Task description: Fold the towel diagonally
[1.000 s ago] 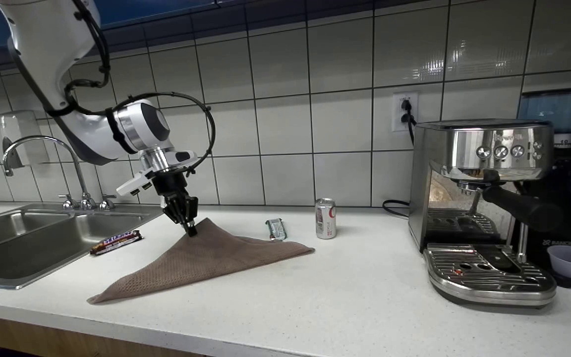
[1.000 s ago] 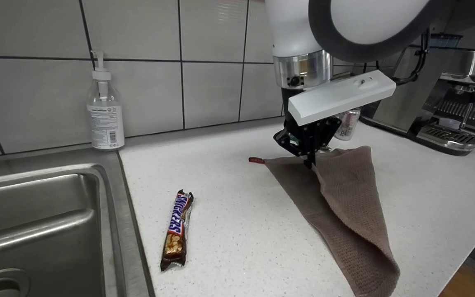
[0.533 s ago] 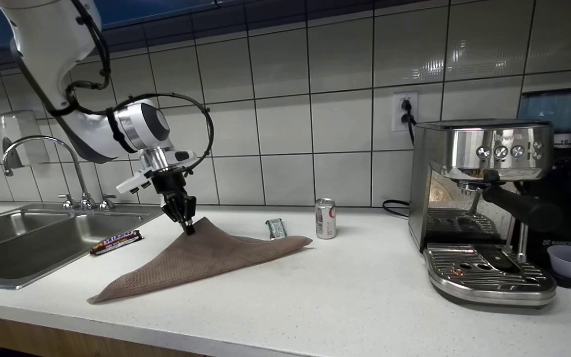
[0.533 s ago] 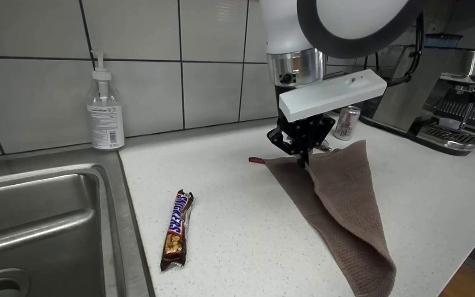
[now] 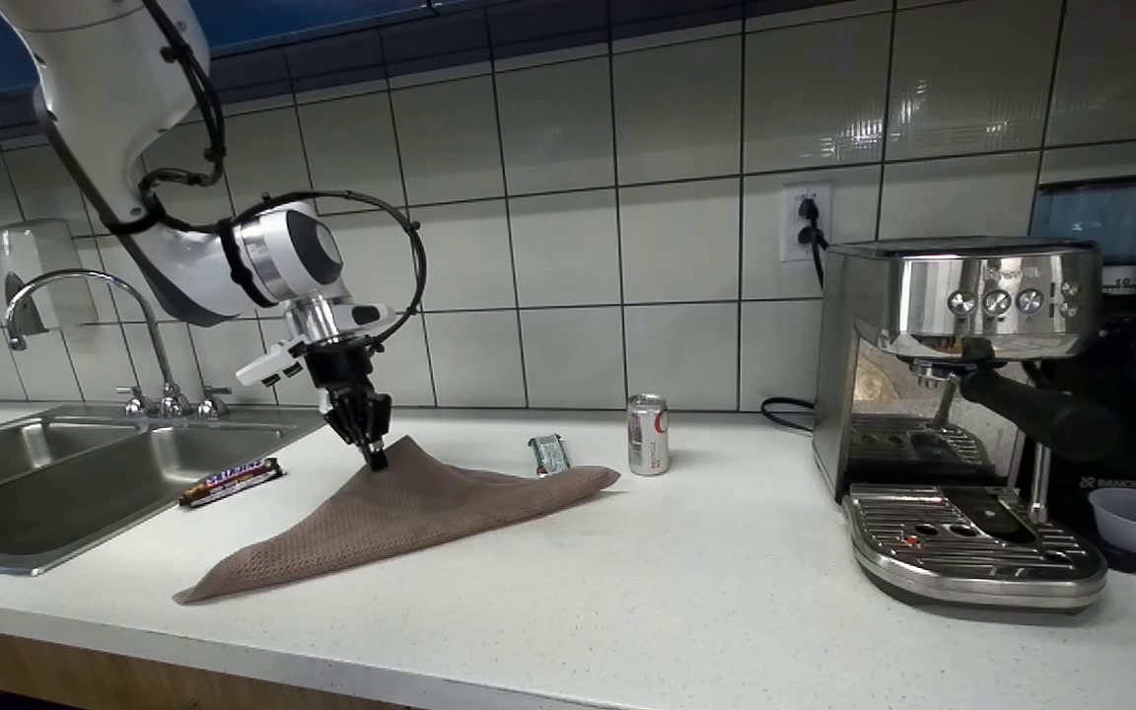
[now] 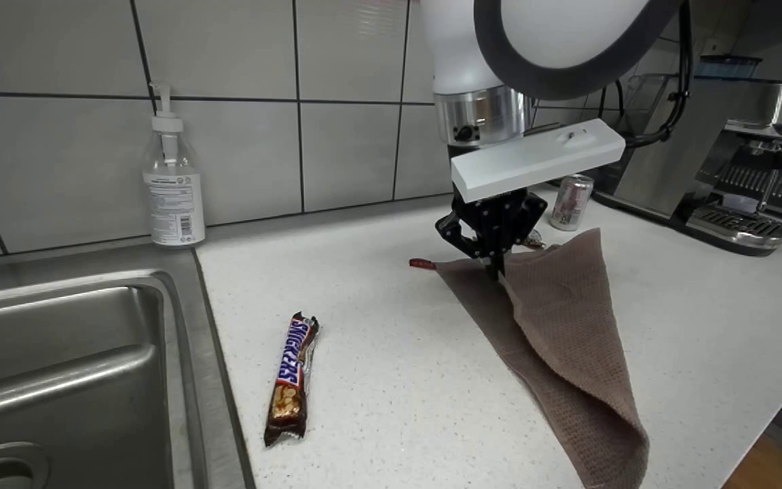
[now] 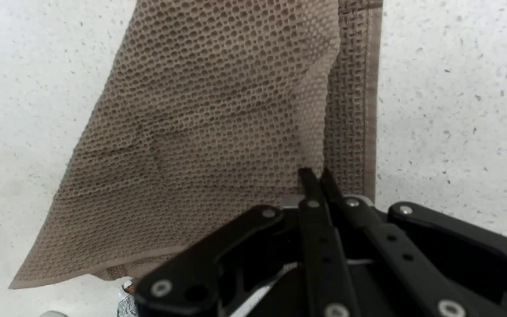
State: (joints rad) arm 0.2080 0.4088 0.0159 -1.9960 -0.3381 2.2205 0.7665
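The brown-taupe towel (image 5: 410, 513) lies on the counter, partly folded over itself. In an exterior view the upper layer of the towel (image 6: 574, 305) leaves a strip of the lower layer showing along the sink side, with a red tag at its far corner. My gripper (image 6: 495, 268) points down at the towel's far end, its jaws shut on the folded-over edge. From the wrist, the gripper (image 7: 317, 171) has its tips nearly together where the edge of the towel (image 7: 227, 110) runs between them. How much cloth is pinched is hidden.
A silver can (image 5: 648, 434) and a small green wrapper (image 5: 549, 456) stand behind the towel. A Snickers bar (image 6: 290, 380) lies between the towel and the sink (image 6: 209, 401). A soap bottle (image 6: 174, 190) is by the wall, and a coffee machine (image 5: 972, 414) stands beyond the can.
My gripper has shifted a little toward the sink side, and the upper layer of towel has come along with it. The jaws have stayed shut.
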